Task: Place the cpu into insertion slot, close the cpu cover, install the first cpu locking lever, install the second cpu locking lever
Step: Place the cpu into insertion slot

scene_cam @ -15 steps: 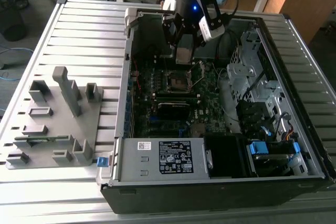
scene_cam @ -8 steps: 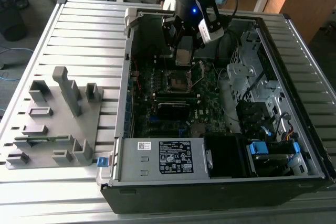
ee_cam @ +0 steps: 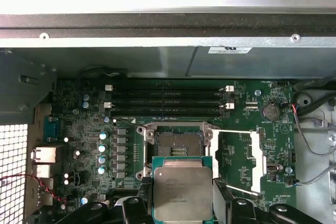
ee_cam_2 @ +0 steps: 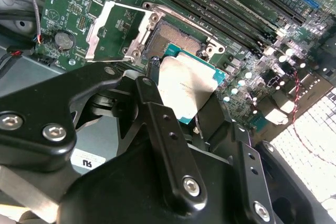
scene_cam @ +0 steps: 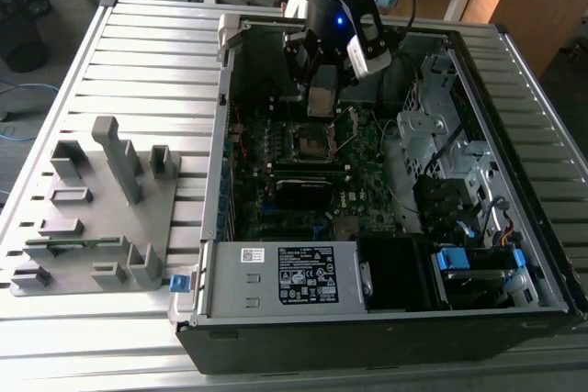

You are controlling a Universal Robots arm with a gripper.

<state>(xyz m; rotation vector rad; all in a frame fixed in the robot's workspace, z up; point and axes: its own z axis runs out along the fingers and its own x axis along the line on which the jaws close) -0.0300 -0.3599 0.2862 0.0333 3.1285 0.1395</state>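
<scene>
The case [scene_cam: 367, 332] lies open on its side on the slatted table [scene_cam: 138, 52], which leaves the motherboard [scene_cam: 303, 185] facing up so the arm can come at it from above. The pincer [scene_cam: 321, 91] hangs over the board, closed on the cpu [ee_cam: 182, 192]. In the second wrist view its fingers [ee_cam_2: 148, 90] press on two opposite edges of the chip, so I'd say the underside is kept untouched and the metal top stays level with the board. The cpu is up in the air, near the socket [ee_cam: 172, 148] and not yet in it. In the first wrist view it overlaps the socket's near edge, while from the exterior view there looks to be a clear gap beneath it. The socket itself is bare and open. The cover [ee_cam: 255, 161] is swung right back and lies out to one side of it, its square window showing green board through, so nothing stands between chip and slot. Holding the chip flat and square to the socket makes sense to me, since I'd expect it to seat only if it drops in straight. On the exterior view's left a grey holder [scene_cam: 92, 218] sits on the table, well apart from the case.
</scene>
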